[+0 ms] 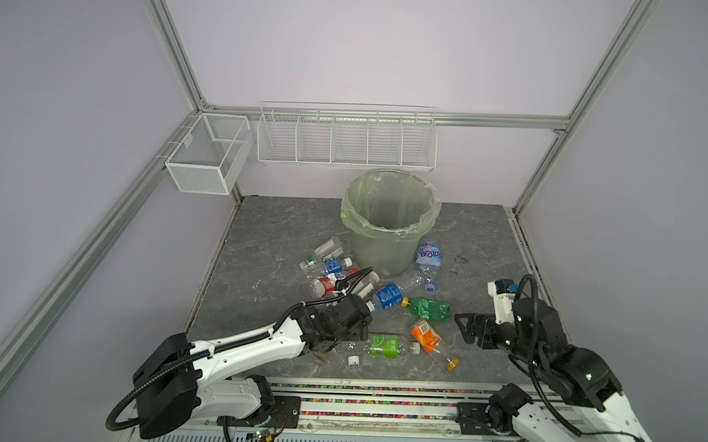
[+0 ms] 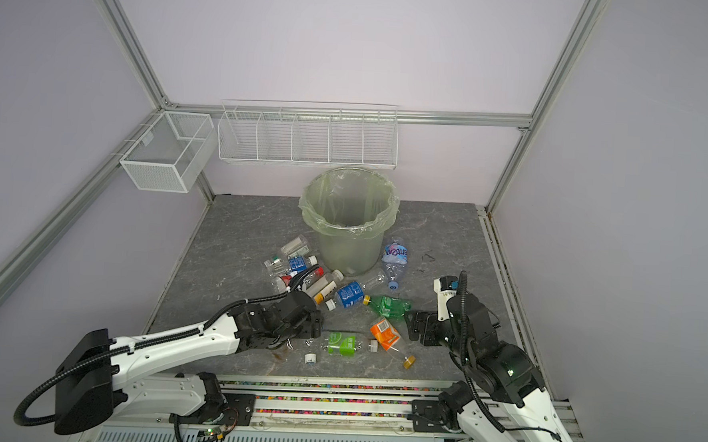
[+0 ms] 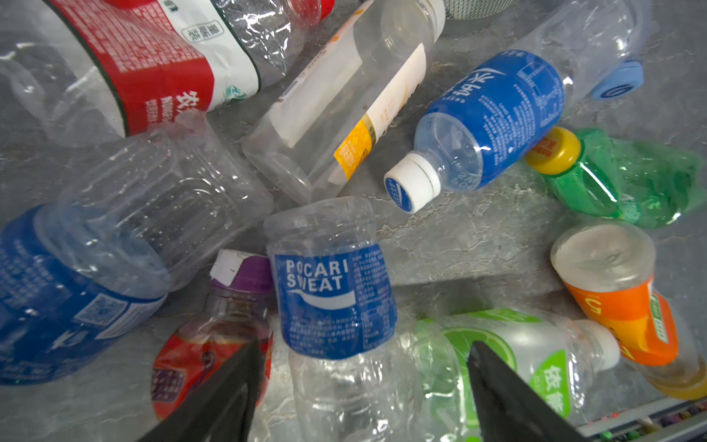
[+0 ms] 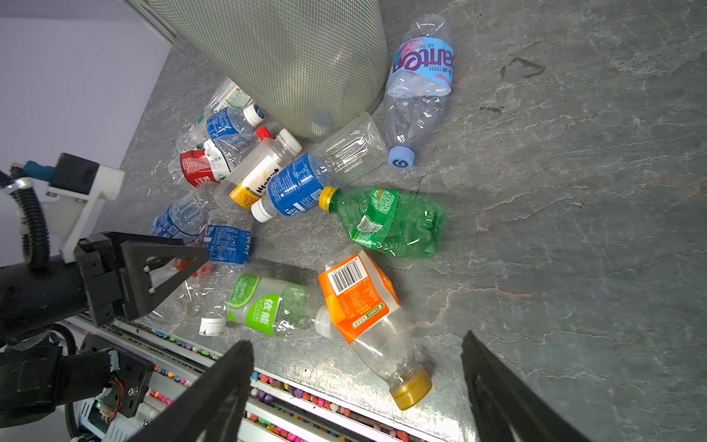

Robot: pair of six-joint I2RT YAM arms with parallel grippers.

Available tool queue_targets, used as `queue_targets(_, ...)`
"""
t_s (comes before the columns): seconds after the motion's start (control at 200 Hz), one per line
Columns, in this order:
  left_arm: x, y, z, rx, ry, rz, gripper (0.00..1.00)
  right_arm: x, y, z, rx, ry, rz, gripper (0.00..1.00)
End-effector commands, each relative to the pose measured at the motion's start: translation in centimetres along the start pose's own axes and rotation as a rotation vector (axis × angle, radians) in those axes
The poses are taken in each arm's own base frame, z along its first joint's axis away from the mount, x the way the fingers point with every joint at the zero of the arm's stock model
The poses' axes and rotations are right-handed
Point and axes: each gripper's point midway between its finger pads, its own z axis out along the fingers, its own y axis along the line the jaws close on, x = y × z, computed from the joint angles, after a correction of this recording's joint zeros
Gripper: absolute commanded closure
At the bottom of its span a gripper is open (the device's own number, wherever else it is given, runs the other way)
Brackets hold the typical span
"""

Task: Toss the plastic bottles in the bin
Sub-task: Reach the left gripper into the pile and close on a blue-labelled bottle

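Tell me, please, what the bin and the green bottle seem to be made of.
Bin: likely fine metal mesh, lined with a translucent pale-green plastic bag; its grid-textured wall lets light through. Green bottle: likely thin, glossy, see-through plastic; it is crumpled and glints.

Light: bright, even, diffuse, from overhead.
Shadows: soft; a dark band across the table (image 3: 459, 296) in the left wrist view.
Glare: white glints on clear bottles (image 3: 264, 30).
Blur: left wrist view soft toward its edges.
Distortion: posts (image 1: 168, 33) splay outward in both top views.
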Motion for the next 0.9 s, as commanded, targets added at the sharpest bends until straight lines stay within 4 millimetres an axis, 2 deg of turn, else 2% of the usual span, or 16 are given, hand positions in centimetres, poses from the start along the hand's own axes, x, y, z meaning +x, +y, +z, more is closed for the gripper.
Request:
queue_targets(0.0, -1.2, -0.8, 0.6, -0.021, -0.035, -0.061, 0.16, 0.2, -0.1, 0.1, 0.001, -0.010, 0.019, 0.12)
queue_targets(0.38, -0.8, -0.9, 3.7, -0.140, 0.035, -0.048, 0.19, 0.6, -0.5, 0.3, 0.010, -0.007, 0.018, 0.12)
queue_targets(0.64, -0.3, 0.3, 4.4, -0.155, 0.049, -0.077, 0.23, 0.9, -0.8, 0.6, 0.020, -0.004, 0.017, 0.12)
queue_targets(0.77, 0.3, 0.3, 5.0, -0.162, 0.076, -0.064, 0.26, 1.0, -0.8, 0.9, 0.020, -0.003, 0.023, 0.12)
queue_targets(0.895, 0.5, -0.1, 5.5, -0.168, 0.104, -0.045, 0.24, 1.0, -0.8, 1.2, 0.019, -0.001, 0.026, 0.12)
